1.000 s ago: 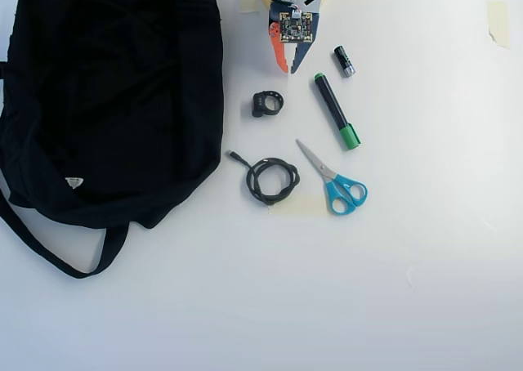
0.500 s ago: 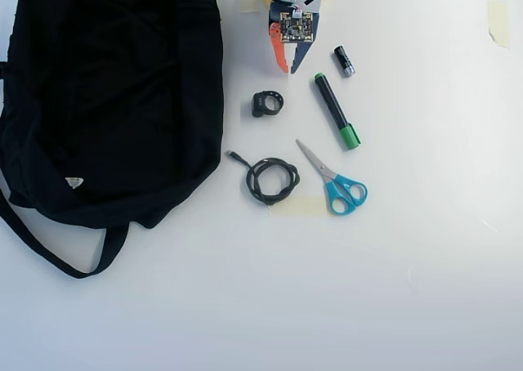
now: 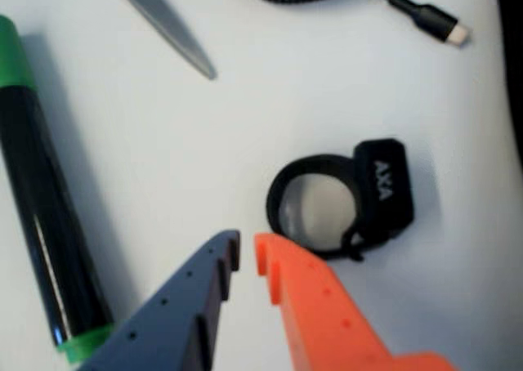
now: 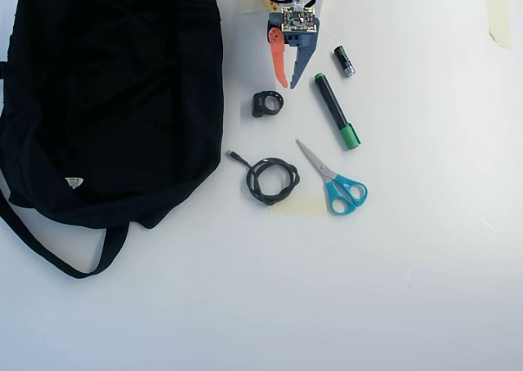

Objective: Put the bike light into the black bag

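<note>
The bike light (image 4: 267,103) is a small black body with a ring strap, lying on the white table just right of the black bag (image 4: 106,101). The wrist view shows the bike light (image 3: 382,193) close up, its ring towards my fingers. My gripper (image 4: 288,85) hangs a little above and to the right of it in the overhead view. Its orange and blue fingers meet at the tips with only a sliver between them. My gripper (image 3: 247,252) is shut and empty, with the orange fingertip (image 3: 270,261) just short of the ring.
A black marker with a green cap (image 4: 336,109) lies right of the gripper, and a short black-and-silver cylinder (image 4: 344,61) lies above it. Blue-handled scissors (image 4: 335,179) and a coiled black cable (image 4: 271,180) lie below the light. The bag's strap (image 4: 57,257) trails at lower left.
My gripper has moved down the overhead view, closer to the bike light. The objects on the table have not moved.
</note>
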You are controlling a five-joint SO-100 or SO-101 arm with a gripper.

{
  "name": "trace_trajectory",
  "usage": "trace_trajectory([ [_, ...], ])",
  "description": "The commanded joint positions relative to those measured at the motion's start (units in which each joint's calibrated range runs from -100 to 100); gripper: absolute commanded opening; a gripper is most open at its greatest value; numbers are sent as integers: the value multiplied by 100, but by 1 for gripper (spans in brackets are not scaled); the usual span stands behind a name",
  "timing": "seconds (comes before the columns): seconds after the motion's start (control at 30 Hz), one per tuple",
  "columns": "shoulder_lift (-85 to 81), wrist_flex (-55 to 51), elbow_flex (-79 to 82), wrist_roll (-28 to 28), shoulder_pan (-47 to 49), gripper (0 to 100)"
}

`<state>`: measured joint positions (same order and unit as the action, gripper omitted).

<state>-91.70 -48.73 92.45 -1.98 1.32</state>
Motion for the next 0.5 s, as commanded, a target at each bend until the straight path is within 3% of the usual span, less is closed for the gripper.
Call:
trace_trajectory([
  [0.0, 630, 980, -746, 14, 47, 2],
  [0.47, 2921, 4589, -2372, 25, 474, 2],
])
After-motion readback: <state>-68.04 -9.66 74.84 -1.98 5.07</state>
